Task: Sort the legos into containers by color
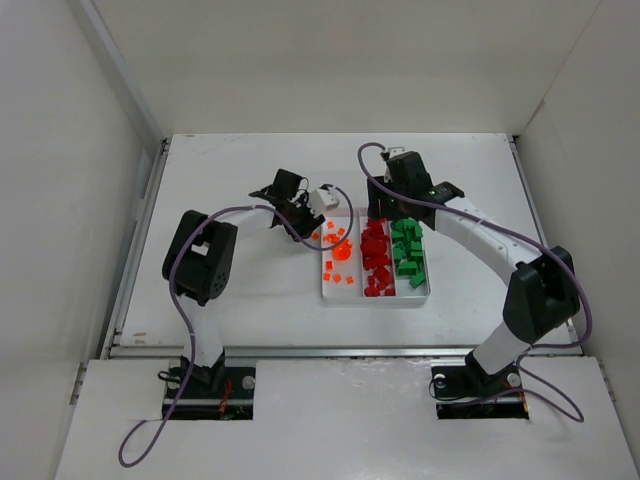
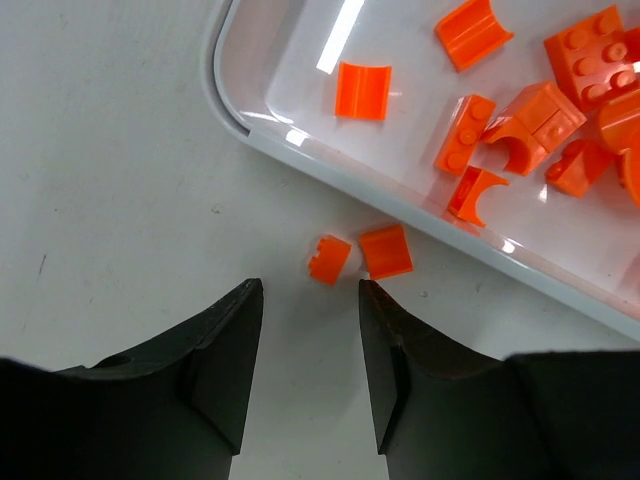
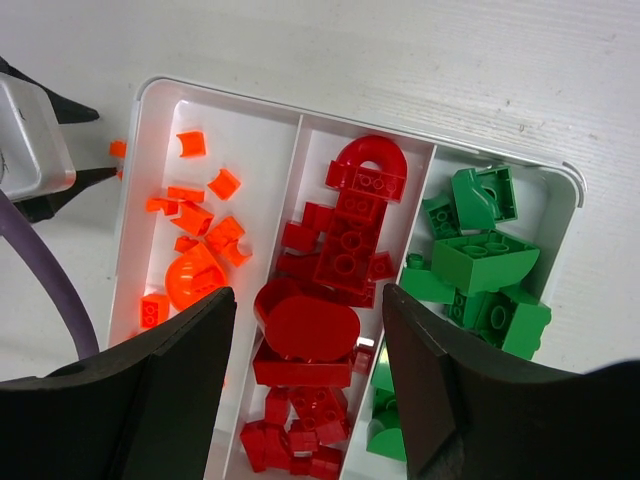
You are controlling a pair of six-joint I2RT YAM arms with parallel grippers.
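The white tray (image 1: 424, 292) holds orange legos (image 1: 340, 250) in its left compartment, red legos (image 1: 376, 255) in the middle and green legos (image 1: 408, 252) on the right. The same tray (image 3: 150, 95) shows in the right wrist view. Two small orange legos (image 2: 330, 259) (image 2: 386, 250) lie on the table just outside the tray rim (image 2: 225, 95). My left gripper (image 2: 310, 290) is open and empty, just short of these two. My right gripper (image 3: 308, 300) is open and empty, hovering above the red compartment.
White walls enclose the table on three sides. My left gripper's white body (image 3: 30, 140) sits close beside the tray's left far corner. Purple cables (image 1: 240, 212) run along both arms.
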